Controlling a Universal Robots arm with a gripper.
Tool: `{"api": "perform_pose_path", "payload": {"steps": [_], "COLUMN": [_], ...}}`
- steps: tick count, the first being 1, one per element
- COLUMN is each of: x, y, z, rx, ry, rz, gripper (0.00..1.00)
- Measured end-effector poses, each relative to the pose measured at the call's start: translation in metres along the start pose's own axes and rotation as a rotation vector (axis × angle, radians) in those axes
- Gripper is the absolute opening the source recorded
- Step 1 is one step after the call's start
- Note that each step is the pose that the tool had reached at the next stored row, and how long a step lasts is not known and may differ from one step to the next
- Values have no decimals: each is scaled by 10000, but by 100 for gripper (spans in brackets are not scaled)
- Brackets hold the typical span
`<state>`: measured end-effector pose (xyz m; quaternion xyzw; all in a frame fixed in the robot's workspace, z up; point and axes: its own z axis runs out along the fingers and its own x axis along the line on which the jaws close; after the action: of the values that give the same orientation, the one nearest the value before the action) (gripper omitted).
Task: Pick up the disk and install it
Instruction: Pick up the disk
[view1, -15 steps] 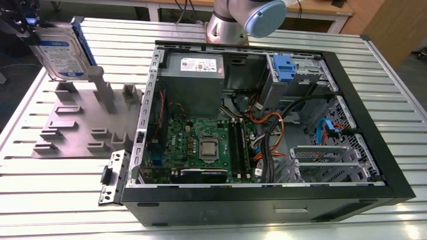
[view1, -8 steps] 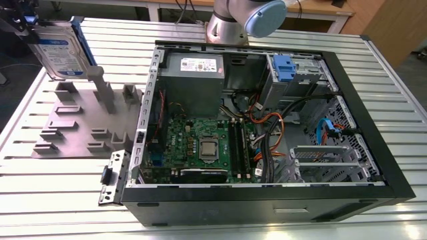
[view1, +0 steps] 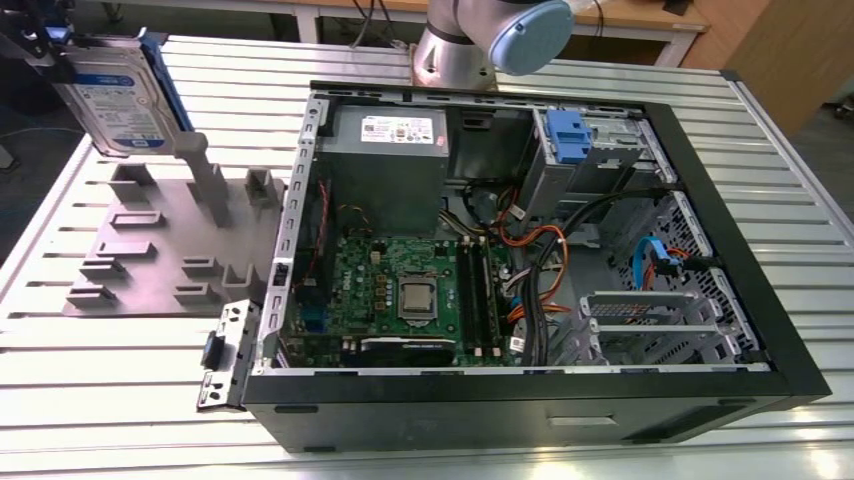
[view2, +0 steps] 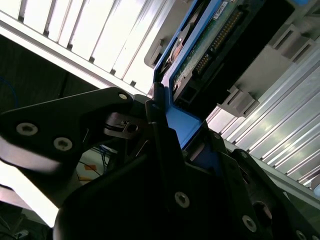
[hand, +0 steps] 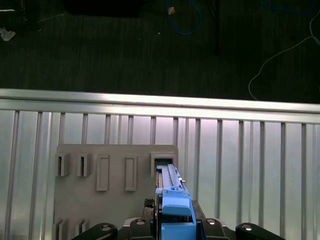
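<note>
open computer case (view1: 534, 408) — motherboard (view1: 400, 262) inside, grey slotted fixture (view1: 150, 282), slatted table (view1: 120, 400)

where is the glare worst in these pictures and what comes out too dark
Exterior view: the table shines in bright streaks, while the computer case is evenly lit; second wrist view: the table slats wash out to white, and the gripper, shut on the disk, looks almost black; first wrist view: the floor beyond the table is nearly black.

Second wrist view: disk (view2: 200, 55) end far from gripper (view2: 182, 127) cropped by picture edge; end at gripper in view
</note>
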<state>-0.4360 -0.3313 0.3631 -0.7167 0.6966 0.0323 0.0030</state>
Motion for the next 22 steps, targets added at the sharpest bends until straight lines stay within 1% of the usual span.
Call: {"api": "perform_pose_path", "payload": {"steps": [10, 22], "x": [-4, -6], "y": [3, 5], "z": [-68, -114], "rx": [1, -2], "ry": [-1, 1], "rz": [1, 1], "gripper": [37, 37]}}
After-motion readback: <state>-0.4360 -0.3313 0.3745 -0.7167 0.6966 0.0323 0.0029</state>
